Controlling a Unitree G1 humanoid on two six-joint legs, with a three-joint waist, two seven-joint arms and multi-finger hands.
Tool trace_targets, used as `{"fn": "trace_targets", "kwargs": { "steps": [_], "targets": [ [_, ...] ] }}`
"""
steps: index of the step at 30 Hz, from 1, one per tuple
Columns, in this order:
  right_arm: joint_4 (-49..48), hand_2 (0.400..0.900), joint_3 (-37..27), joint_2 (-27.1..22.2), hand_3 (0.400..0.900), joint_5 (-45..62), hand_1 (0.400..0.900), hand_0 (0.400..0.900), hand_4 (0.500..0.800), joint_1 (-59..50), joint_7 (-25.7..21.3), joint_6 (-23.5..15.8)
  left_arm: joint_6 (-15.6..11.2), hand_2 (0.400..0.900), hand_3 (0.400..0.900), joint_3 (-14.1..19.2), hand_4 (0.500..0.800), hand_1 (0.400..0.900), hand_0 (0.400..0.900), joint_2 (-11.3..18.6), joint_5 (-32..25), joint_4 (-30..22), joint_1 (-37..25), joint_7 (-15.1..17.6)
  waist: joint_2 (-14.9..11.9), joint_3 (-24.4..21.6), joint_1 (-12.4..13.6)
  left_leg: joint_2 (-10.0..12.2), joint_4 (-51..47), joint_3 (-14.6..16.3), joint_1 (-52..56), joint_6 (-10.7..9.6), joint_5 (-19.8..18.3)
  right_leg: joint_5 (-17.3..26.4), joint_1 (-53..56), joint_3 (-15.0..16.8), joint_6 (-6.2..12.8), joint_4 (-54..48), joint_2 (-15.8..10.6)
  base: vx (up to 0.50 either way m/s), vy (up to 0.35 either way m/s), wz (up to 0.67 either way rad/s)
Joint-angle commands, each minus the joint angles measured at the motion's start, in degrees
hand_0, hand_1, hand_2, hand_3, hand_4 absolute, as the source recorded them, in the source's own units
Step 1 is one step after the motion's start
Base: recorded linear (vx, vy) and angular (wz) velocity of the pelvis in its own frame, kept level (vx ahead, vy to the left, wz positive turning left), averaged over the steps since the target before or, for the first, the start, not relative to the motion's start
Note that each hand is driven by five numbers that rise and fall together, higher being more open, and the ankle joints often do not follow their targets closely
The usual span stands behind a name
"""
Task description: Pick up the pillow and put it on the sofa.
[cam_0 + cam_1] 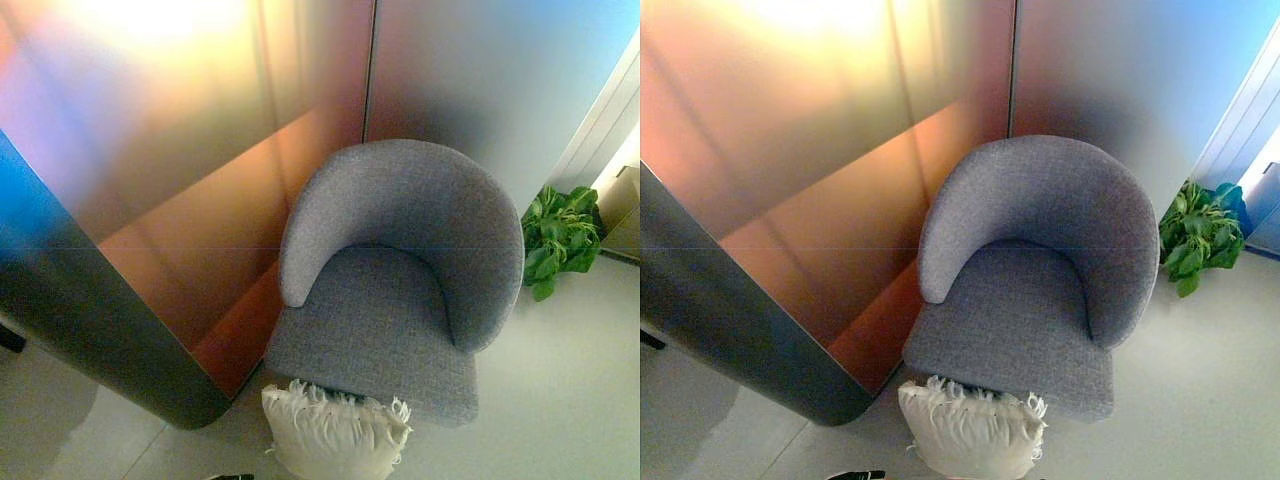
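A cream-white pillow (335,433) with a fringed edge shows at the bottom of both eye views, its top edge against the front of the seat. The sofa is a grey fabric tub chair (395,280) with a curved back, and its seat (1005,330) is bare. A sliver of my left hand shows at the bottom edge of both views.
A glossy curved wall panel (150,250) stands close to the left of the chair and rounds off near the pillow. A green potted plant (558,238) sits on the floor to the right of the chair. Pale floor (560,390) lies to the right and front.
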Motion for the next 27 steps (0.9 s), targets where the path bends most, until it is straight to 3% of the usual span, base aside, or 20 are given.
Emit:
{"fn": "trace_targets", "kwargs": {
  "steps": [1,12,18,27],
  "targets": [
    [3.5,0.9,0.34,-0.15,0.9,-0.11,0.9,0.9,0.8,-4.13,-0.29,0.09,-0.99,0.9,0.9,1.75,0.8,0.9,0.9,0.48,0.56,4.06,-3.97,0.59,-1.45,1.39,-1.06,-3.47,-0.02,0.06,1.84,0.52,-4.42,0.31,-0.16,-0.34,2.8,0.17,0.48,0.0,0.0,0.0],
    [3.24,0.9,0.7,-0.41,0.9,-0.23,0.9,0.9,0.8,-4.35,-0.33,0.71,-3.03,0.9,0.9,1.59,0.8,0.9,0.9,0.61,3.08,3.75,-4.19,3.61,-1.19,1.73,-1.13,-3.52,0.12,-0.25,1.47,0.46,-4.31,0.47,-0.52,0.05,2.83,0.17,0.48,0.01,0.002,0.0],
    [3.03,0.9,1.71,-1.67,0.9,-0.2,0.9,0.9,0.8,-5.56,-0.65,1.87,-2.03,0.9,0.9,0.77,0.8,0.9,0.9,1.62,2.51,2.65,-6.29,5.81,-0.56,2.99,-1.65,-3.34,0.32,0.07,0.36,0.36,-4.02,0.77,-2.03,0.49,2.91,0.32,0.35,0.02,0.031,-0.06],
    [2.25,0.9,3.89,-3.4,0.9,-0.45,0.9,0.9,0.8,-9.46,-1.82,3.12,-3.7,0.9,0.9,0.22,0.8,0.9,0.9,1.94,-7.1,1.02,-12.58,9.7,0.61,8.19,-2.85,-2.73,0.8,0.62,-5.23,0.01,-2.49,1.67,-8.08,1.48,2.45,1.06,0.19,-0.09,0.057,-0.07]
  ]
}}
